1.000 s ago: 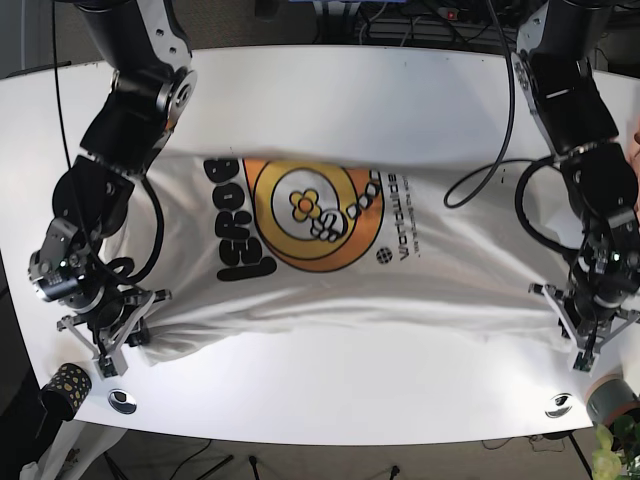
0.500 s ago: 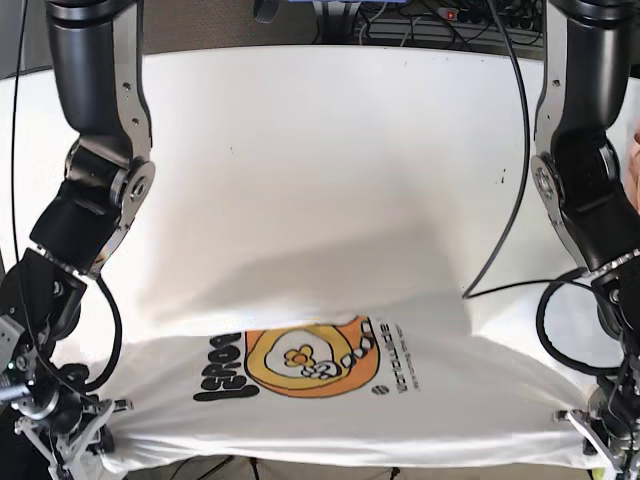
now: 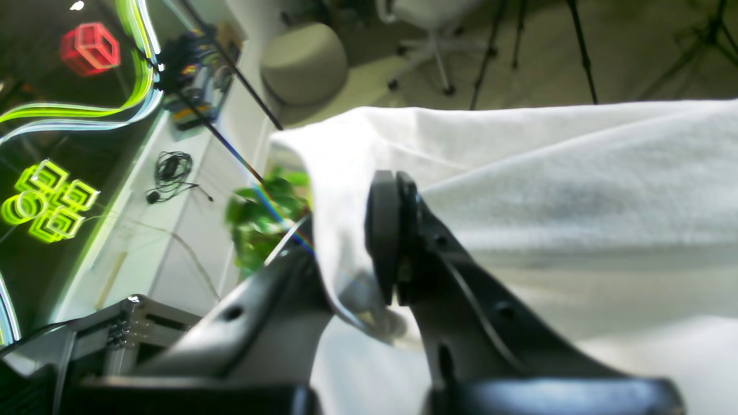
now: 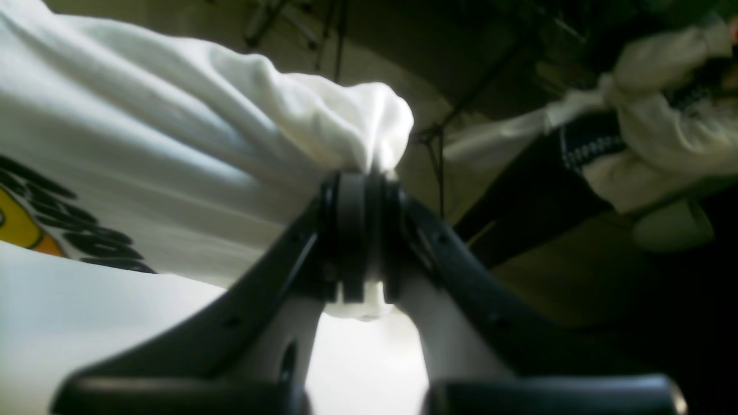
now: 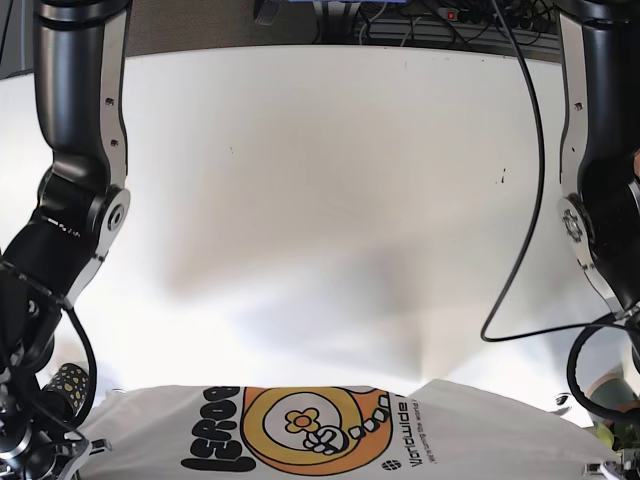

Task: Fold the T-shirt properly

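Observation:
The white T-shirt [image 5: 320,440], with an orange and black print, hangs stretched across the bottom of the base view, held up off the white table [image 5: 320,150]. In the left wrist view my left gripper [image 3: 353,253] is shut on an edge of the shirt [image 3: 548,190], with fabric draped between and over its fingers. In the right wrist view my right gripper [image 4: 360,236] is shut on a bunched corner of the shirt [image 4: 173,144], beside the black lettering. In the base view both grippers sit at the bottom corners, mostly cut off.
A black cable [image 5: 520,250] loops over the table's right side. A patterned cup [image 5: 68,382] stands at the front left. Beyond the table edge there is a green plant [image 3: 259,213] and a person in a white top [image 4: 651,144].
Both arms have pulled the shirt up off the table and toward the front edge. It has gone from lying mid-table to hanging at the bottom of the base view.

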